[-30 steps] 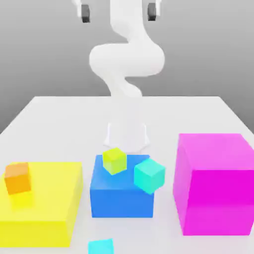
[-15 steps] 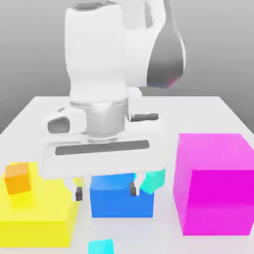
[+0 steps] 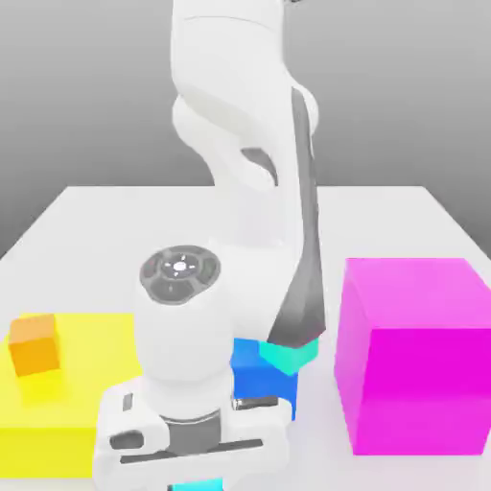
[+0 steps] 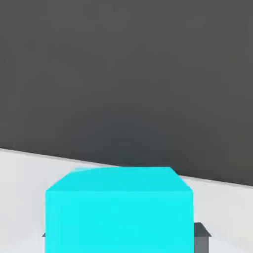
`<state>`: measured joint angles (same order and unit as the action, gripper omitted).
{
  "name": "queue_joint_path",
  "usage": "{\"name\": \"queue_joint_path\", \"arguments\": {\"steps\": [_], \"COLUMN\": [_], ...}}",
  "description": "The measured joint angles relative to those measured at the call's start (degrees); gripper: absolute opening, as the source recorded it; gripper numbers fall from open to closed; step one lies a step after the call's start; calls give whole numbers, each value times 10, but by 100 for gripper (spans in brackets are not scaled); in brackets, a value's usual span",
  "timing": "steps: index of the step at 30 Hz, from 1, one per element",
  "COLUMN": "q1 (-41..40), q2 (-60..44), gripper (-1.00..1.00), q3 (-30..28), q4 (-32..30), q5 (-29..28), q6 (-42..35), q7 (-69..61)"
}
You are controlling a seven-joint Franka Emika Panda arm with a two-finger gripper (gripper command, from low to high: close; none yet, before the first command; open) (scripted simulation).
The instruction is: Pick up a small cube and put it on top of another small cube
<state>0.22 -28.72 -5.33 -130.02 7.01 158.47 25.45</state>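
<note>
**Hand clenched on the cyan cube at the table's near edge**

My hand (image 3: 197,479) is down low at the front of the white table (image 3: 96,216), its fingers (image 4: 201,236) closed on the small cyan cube (image 4: 118,210). The turquoise cube (image 3: 290,357) rests at the blue block (image 3: 257,376), partly behind my arm. An orange cube (image 3: 35,343) sits on the yellow block (image 3: 77,384); the magenta block (image 3: 414,355) stands at the exterior view's right.

A plain white table (image 3: 96,216) stands before a featureless grey backdrop under soft, even light.
</note>
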Motion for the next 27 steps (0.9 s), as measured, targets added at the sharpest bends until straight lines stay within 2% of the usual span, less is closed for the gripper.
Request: {"name": "queue_joint_path", "arguments": {"steps": [6,16,27], "q1": [11,43,79], "q2": [95,299,523], "gripper": [-100,-100,-100], "q3": [-12,30,56], "q4": [-23,-131,-254], "q5": [-19,-15,-59], "q6": [-73,-170,-268], "q7": [7,-137,-264]}}
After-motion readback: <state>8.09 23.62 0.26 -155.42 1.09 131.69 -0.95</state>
